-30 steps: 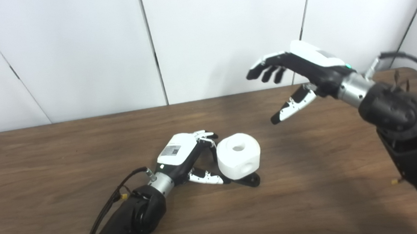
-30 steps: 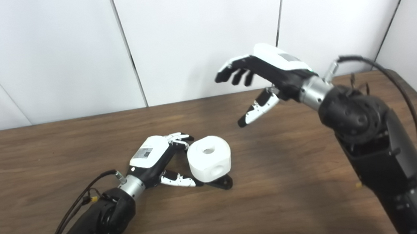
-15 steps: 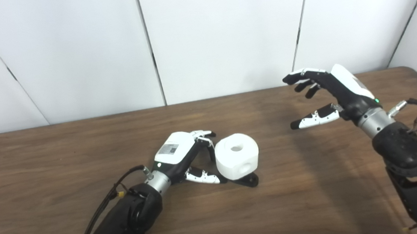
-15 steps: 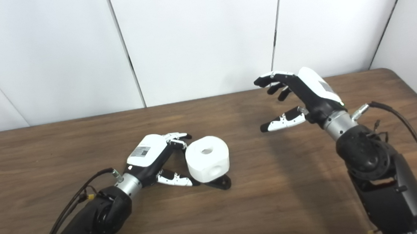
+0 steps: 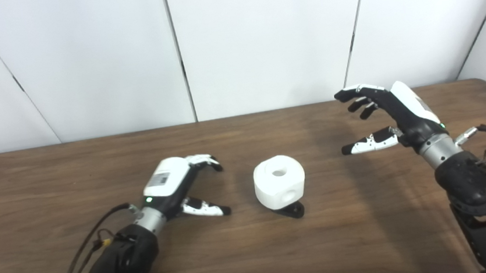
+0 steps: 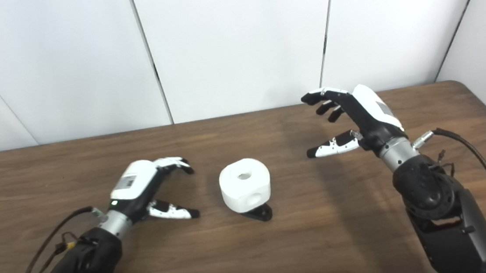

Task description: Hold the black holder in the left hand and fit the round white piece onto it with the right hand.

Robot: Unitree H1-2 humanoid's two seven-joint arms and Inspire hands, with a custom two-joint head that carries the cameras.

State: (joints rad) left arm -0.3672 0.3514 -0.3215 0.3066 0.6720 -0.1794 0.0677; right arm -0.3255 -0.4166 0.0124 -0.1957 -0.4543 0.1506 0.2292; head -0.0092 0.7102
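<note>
Release has just happened: the left hand has been drawn back, open and empty, from the white piece, seated on the black holder mid-surface; the right hand is held open nearby, so the fit seems done.

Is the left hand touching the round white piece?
No, the left hand is open, with bare table between it and the round white piece.

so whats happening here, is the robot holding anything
No. Both hands are open and hold nothing. The round white piece sits on the black holder in the middle of the table. The left hand rests to its left with fingers spread, clear of it. The right hand hovers off to its right.
</note>
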